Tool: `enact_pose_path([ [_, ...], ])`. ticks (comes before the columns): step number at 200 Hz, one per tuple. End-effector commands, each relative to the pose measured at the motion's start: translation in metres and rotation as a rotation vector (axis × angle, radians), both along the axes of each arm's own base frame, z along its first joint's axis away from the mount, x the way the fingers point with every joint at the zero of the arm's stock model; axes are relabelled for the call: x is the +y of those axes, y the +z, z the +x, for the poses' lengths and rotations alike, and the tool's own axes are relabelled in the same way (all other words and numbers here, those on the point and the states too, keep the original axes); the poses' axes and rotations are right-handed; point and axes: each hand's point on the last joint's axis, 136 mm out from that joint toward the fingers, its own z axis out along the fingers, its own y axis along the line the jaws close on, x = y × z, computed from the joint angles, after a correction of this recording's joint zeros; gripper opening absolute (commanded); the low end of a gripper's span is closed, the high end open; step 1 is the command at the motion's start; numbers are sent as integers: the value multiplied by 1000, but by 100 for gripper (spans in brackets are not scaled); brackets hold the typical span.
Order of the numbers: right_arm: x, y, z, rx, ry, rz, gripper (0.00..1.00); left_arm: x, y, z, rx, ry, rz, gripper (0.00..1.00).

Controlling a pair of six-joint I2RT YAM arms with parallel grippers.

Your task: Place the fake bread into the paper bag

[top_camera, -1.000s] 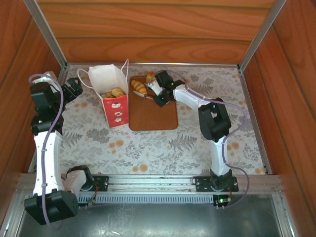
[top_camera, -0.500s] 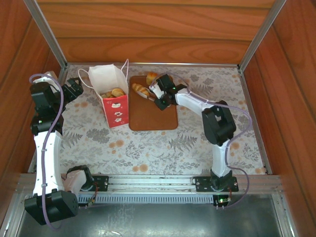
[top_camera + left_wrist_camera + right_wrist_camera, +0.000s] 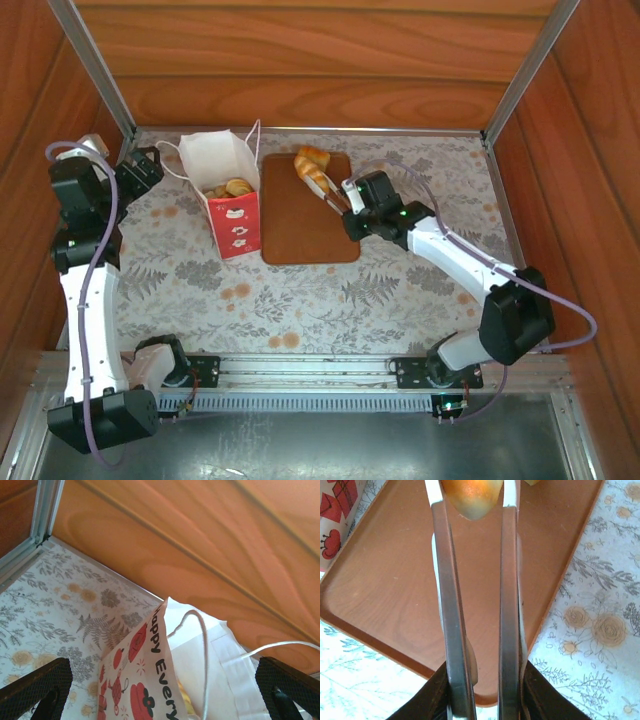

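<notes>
The paper bag stands upright left of the board, white above and red below, with several fake bread pieces inside. My right gripper is shut on thin metal tongs, whose two arms pinch a golden fake bread over the brown board. That bread sits at the board's far end, with a second piece just beside it. My left gripper is open beside the bag's left side. The bag and its cord handle show between its fingers.
The brown rectangular board lies flat in the middle of the flowered tablecloth. Wooden walls and metal rails close in the back and both sides. Open cloth stretches in front of the board and to its right.
My right arm has drawn back to the right, and the tongs have squeezed in on the bread and carried it toward the board's far middle. The left arm rose slightly.
</notes>
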Motion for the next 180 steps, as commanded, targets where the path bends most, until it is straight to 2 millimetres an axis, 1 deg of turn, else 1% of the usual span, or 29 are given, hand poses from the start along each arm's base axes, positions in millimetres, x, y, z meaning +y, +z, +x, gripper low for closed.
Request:
enact_pose_path([
  [1, 1, 18, -4, -29, -48, 71, 0, -10, -14, 0, 91, -49, -58, 99],
  [30, -2, 33, -4, -54, -74, 101, 0, -15, -35, 4, 182, -78, -84, 100],
  [43, -3, 38, -4, -58, -89, 111, 0, -18, -41, 7, 208, -91, -86, 100],
  [74, -5, 49, -2, -75, -123, 143, 0, -34, -44, 13, 242, -166, -69, 100],
  [97, -7, 51, -1, -77, -138, 143, 0, -44, -49, 15, 273, -199, -49, 100],
  [144, -5, 55, 0, -72, -154, 165, 0, -45, -55, 20, 309, -185, 4, 100],
  [180, -9, 69, -1, -92, -183, 193, 0, -47, -57, 24, 328, -188, 36, 98],
])
